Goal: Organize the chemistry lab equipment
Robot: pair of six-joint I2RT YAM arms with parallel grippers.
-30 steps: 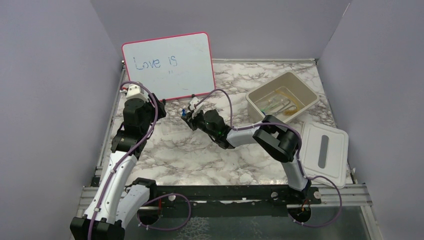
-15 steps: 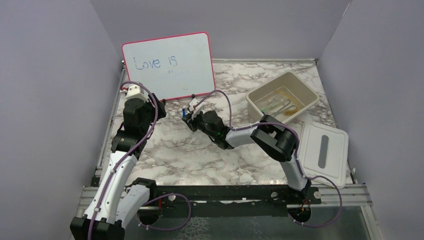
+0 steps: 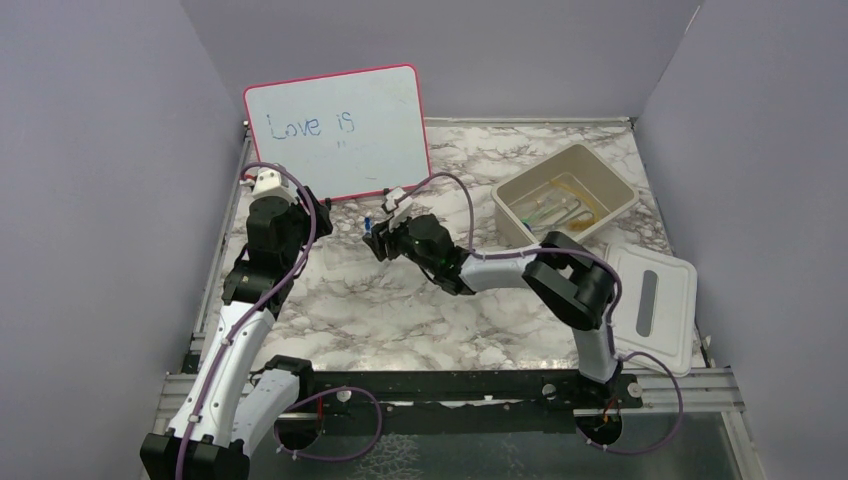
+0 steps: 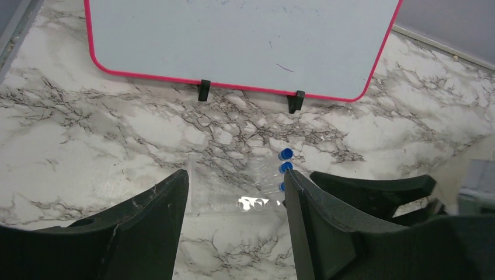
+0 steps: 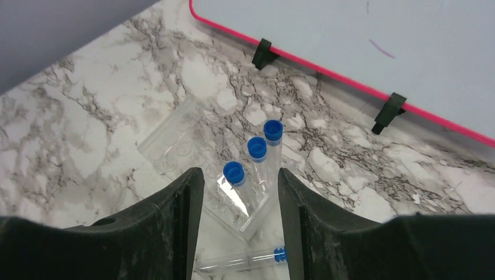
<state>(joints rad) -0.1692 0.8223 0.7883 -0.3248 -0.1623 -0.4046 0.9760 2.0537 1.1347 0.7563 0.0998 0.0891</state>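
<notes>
A clear rack (image 5: 175,137) on the marble table holds three upright clear tubes with blue caps (image 5: 257,147). One more blue-capped tube (image 5: 239,263) lies flat on the table, low between the fingers of my right gripper (image 5: 239,175). That gripper is open, hovers just over the rack and holds nothing. From above, the right gripper (image 3: 378,236) sits at the blue caps (image 3: 370,224). My left gripper (image 4: 236,192) is open and empty, short of the same rack (image 4: 262,175). Its place is left of the rack, and the left gripper (image 3: 318,212) points toward it.
A pink-framed whiteboard (image 3: 338,130) stands just behind the rack. The beige tub (image 3: 612,174) at back right holds an amber hose (image 3: 585,208) and other small items. Its lid (image 3: 648,300) lies at the right edge, beside the right arm's elbow.
My right gripper has opened, and a tube now lies loose on the table beneath it. The right arm's elbow has swung a little to the right. The left arm has not moved.
</notes>
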